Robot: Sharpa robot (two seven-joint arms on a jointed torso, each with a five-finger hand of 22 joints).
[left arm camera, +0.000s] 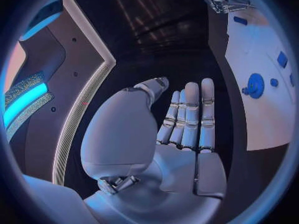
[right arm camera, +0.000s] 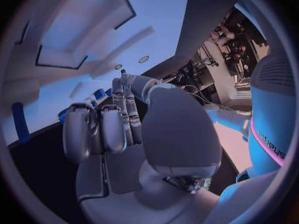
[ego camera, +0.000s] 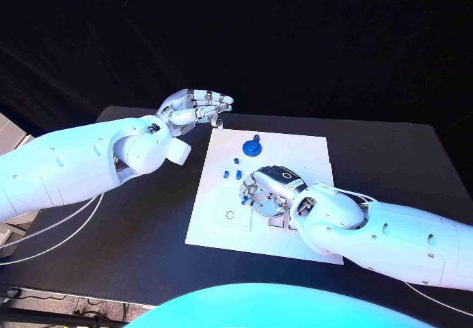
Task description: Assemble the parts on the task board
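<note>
White task board flat on the black surface, lying between the two arms. Right robot hand lowered over the board's middle, palm down, fingers curled toward the plate among the small parts. Pinched in those fingers: most likely a small blue piece, seen at the fingertips in the head view. Left robot hand raised off the board, just past its far left corner, fingers curled in over the palm in the head view yet stretched side by side in the left wrist view; holding nothing, so far as visible.

Round blue part standing on the board just beyond the right robot hand, on the side away from the robot, and between the two hands; seen again in the left wrist view. Row of small blue pieces lying close beside the right robot hand's fingers, toward the left arm. No clear long axis on the round part; the small pieces too tiny to judge.

Judged from this: right robot hand nearer to every part, already over the work; left robot hand well apart and idle. Next reach probably short, forward or toward the left arm.
</note>
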